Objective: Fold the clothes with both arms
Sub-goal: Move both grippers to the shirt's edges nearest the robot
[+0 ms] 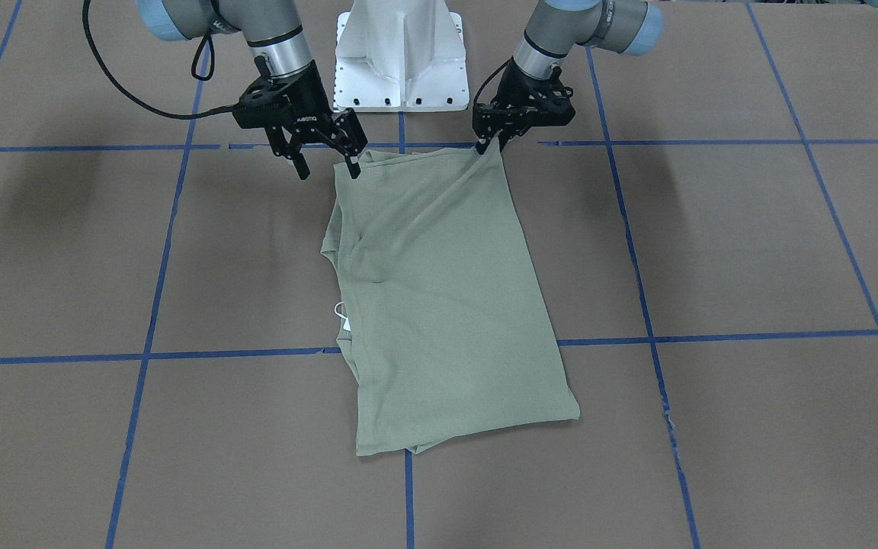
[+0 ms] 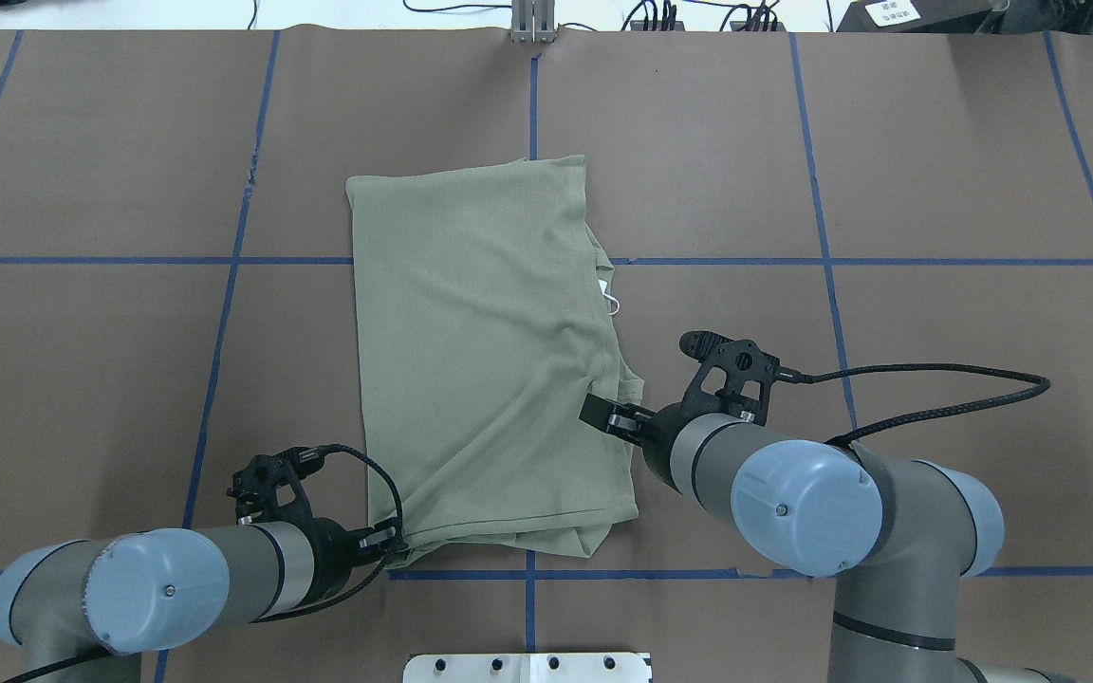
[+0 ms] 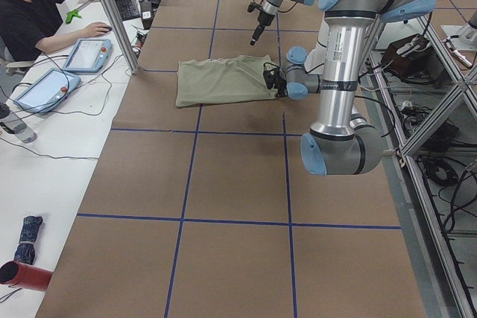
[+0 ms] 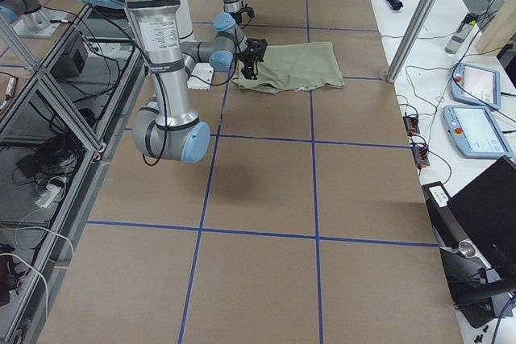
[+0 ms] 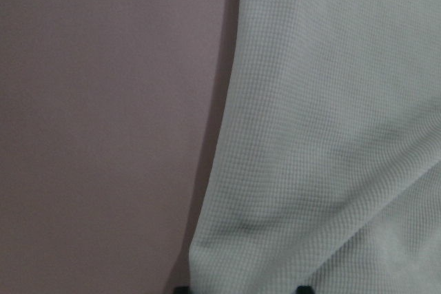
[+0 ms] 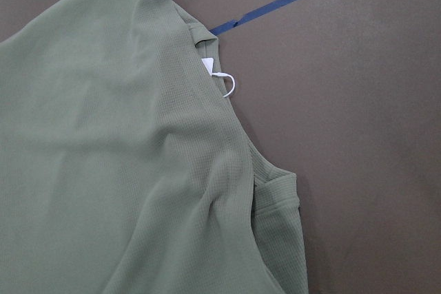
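Table (image 1: 713, 244) w/ brown paper cover, blue tape (image 1: 218, 354) grid in big squares, olive-green shirt (image 1: 439, 305) folded to rough rectangle, lying approx. mid-table over a tape line, white hang tag (image 1: 342, 311) poking out at one edge, white base plate (image 1: 401, 53) at robot's side.

Olive shirt (image 1: 439, 305): one, with one white hang tag (image 6: 220, 77).
Arms: two, namely left arm (image 2: 157, 588) and right arm (image 2: 793, 503).
Grippers: two, namely left gripper (image 1: 488, 145) and right gripper (image 1: 327, 169).
White pedestal (image 1: 401, 61): one.
Person (image 3: 33, 13): one.
Tablets: two, namely far tablet (image 3: 88, 53) and near tablet (image 3: 41, 88).
Red cylinder (image 3: 22, 275): one.
Dark bundle (image 3: 28, 232): one.
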You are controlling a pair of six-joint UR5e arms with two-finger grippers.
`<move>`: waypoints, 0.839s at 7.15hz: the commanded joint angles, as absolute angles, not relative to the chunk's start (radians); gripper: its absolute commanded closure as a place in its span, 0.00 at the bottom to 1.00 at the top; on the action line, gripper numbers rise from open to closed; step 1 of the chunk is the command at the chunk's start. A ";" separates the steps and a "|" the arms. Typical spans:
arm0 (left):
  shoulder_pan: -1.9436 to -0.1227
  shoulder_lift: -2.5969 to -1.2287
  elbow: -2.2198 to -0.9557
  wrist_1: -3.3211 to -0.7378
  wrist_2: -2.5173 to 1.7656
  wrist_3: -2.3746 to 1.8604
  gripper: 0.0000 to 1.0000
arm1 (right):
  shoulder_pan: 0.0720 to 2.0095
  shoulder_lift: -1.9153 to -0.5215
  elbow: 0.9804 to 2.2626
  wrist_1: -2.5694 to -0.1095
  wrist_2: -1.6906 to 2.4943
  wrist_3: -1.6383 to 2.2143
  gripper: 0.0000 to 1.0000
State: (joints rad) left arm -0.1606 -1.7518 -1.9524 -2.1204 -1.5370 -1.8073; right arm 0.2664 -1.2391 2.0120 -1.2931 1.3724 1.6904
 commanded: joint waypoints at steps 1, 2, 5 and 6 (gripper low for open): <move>-0.160 -1.753 -1.953 -2.120 -1.520 -1.806 1.00 | 0.262 -1.235 1.993 -1.295 1.352 1.712 0.02; -0.163 -1.755 -1.954 -2.120 -1.520 -1.802 1.00 | 0.244 -1.221 1.988 -1.317 1.341 1.836 0.10; -0.166 -1.758 -1.963 -2.121 -1.519 -1.801 1.00 | 0.145 -1.174 1.974 -1.514 1.338 1.977 0.17; -0.166 -1.758 -1.963 -2.121 -1.519 -1.801 1.00 | 0.126 -1.170 1.951 -1.514 1.329 1.980 0.16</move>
State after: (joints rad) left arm -0.1655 -1.7577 -1.9622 -2.1213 -1.5189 -1.8010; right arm 0.1594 -1.1776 1.9742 -1.4921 1.3367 1.9618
